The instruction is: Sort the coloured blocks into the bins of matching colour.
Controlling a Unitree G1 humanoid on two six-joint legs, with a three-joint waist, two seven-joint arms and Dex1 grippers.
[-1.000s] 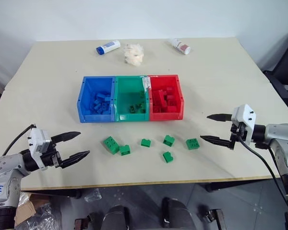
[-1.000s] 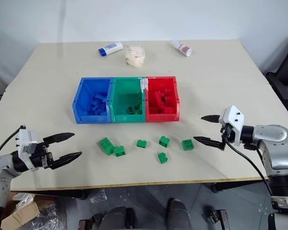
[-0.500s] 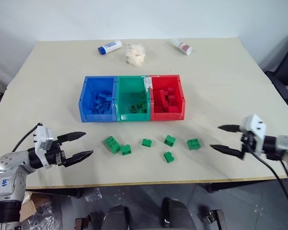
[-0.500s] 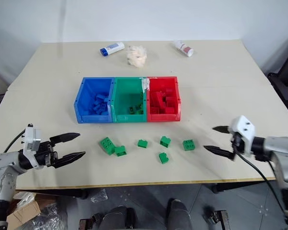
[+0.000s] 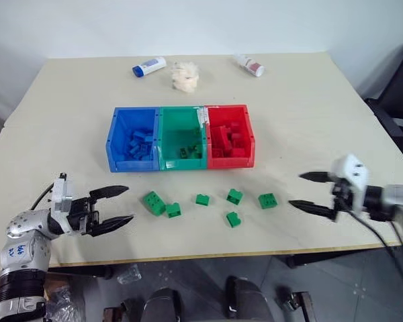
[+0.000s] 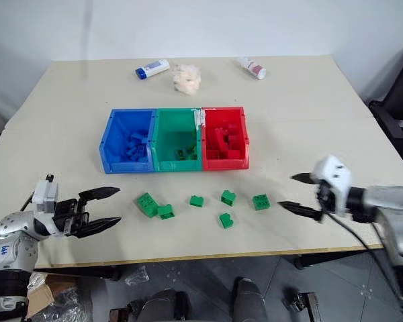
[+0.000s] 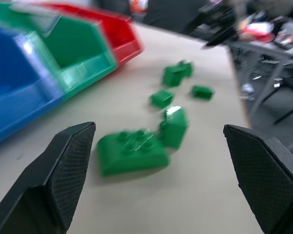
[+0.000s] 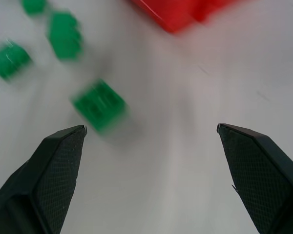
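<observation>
Several green blocks lie loose on the table in front of the bins, among them a long one (image 5: 154, 202) at the left end and a square one (image 5: 268, 200) at the right end. The blue bin (image 5: 131, 164), green bin (image 5: 181, 163) and red bin (image 5: 230, 161) stand joined in a row, each holding bricks of its own colour. My left gripper (image 5: 127, 204) hovers open just left of the long block (image 7: 132, 151), pointing at it. At the other end my right gripper (image 5: 296, 190) is open, a short way right of the square block (image 8: 98, 105). Neither holds anything.
At the table's far side lie a blue-capped white bottle (image 5: 150, 66), a crumpled white wad (image 5: 185, 76) and a red-labelled bottle (image 5: 249, 65). The table's front edge (image 5: 208, 253) runs just below the blocks. A dark chair (image 5: 399, 94) stands past the right edge.
My left gripper has swung to point more toward the blocks. My right gripper drew away to the right, then came back a little. Both stayed open; no block moved.
</observation>
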